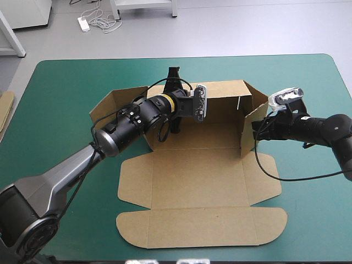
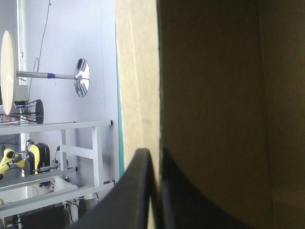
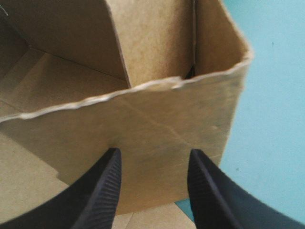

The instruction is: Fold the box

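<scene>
left gripper (image 2: 155, 191): black fingers all but closed, a sheet of brown board nipped between them. it grips the far wall (image 1: 220, 93) of the box (image 1: 192, 137), judged to keep that wall standing while the sides are worked.

right gripper (image 3: 152, 183): fingers (image 3: 107, 191) parted, nothing held, set just at the outer face of the right side wall (image 3: 157, 129). contact cannot be told. judged to be bracing the wall, or placed to press it inward.

box position: middle of the teal-green table (image 1: 66, 82). far part is raised, and the lid (image 1: 190, 176) lies flat toward the near edge. the right side wall is upright. left side panel (image 1: 118, 107) is raised but splayed outward, not yet tucked.

count:
- one box
- two grippers, two fingers each
- two walls upright
- one panel splayed
- one lid flat
- one edge of spare board (image 1: 5, 107) at the table's left edge
</scene>
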You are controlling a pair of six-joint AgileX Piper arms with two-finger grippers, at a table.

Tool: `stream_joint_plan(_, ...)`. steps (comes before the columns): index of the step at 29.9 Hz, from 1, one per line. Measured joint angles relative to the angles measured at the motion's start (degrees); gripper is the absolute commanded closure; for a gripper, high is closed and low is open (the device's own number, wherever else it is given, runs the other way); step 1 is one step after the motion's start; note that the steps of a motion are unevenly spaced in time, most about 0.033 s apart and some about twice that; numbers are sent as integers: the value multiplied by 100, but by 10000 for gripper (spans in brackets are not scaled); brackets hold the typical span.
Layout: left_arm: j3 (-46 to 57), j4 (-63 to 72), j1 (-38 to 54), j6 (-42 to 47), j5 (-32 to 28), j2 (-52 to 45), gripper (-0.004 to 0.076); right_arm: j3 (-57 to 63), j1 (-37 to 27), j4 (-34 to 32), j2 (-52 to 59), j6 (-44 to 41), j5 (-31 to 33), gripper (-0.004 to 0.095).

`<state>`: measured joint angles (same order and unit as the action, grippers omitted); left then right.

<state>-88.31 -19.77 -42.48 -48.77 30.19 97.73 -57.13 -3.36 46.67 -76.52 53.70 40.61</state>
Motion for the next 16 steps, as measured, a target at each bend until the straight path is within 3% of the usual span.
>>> stream_joint_plan(4, 0, 0, 0, 0, 7, 0, 733, 60, 0, -12, -9, 213, -275, 496)
stream_joint_plan(10, 0, 0, 0, 0, 12, 0, 733, 22, -217, -318, 362, -143, -540, 496)
stream_joint_plan(13, 0, 0, 0, 0, 20, 0, 733, -313, -462, -612, 663, -810, -547, 496)
stream_joint_plan(16, 0, 0, 0, 0, 19, 0, 733, -1142, -739, -1269, 647, -2228, -129, 496)
